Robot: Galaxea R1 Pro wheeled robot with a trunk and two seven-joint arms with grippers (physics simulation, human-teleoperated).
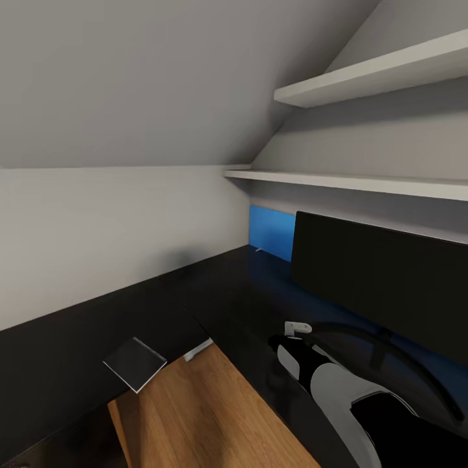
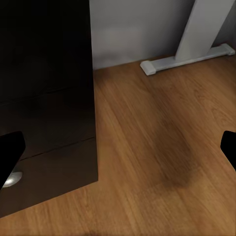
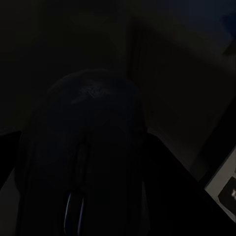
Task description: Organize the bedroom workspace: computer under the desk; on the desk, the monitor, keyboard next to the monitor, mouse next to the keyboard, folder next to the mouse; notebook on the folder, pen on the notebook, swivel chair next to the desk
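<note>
Right wrist view is very dark: the mouse (image 3: 83, 152) sits right under the camera, a rounded black hump with a scroll wheel slot on its midline, glossy with a faint scuffed sheen on the crown. I judge it light, rigid and slick; best taken across its two long flanks low down, not over the domed top where pads would slide off. From this view I cannot tell whether the right gripper is spread or already pinching the mouse, nor whether the mouse rests on the desk (image 1: 214, 292) or hangs above it. In the head view my right arm (image 1: 338, 383) reaches over the glossy black desk, in front of the monitor (image 1: 383, 279), which stands upright near the back wall, wide with a black front. A bright blue panel (image 1: 272, 233) shows behind the monitor's left edge; possibly the folder, not certain. Left gripper (image 2: 118, 152) hangs low over the wood floor (image 2: 157, 147) with fingers wide apart, holding nothing, beside the drawer unit (image 2: 46, 98) with its silver knob (image 2: 12, 179).
</note>
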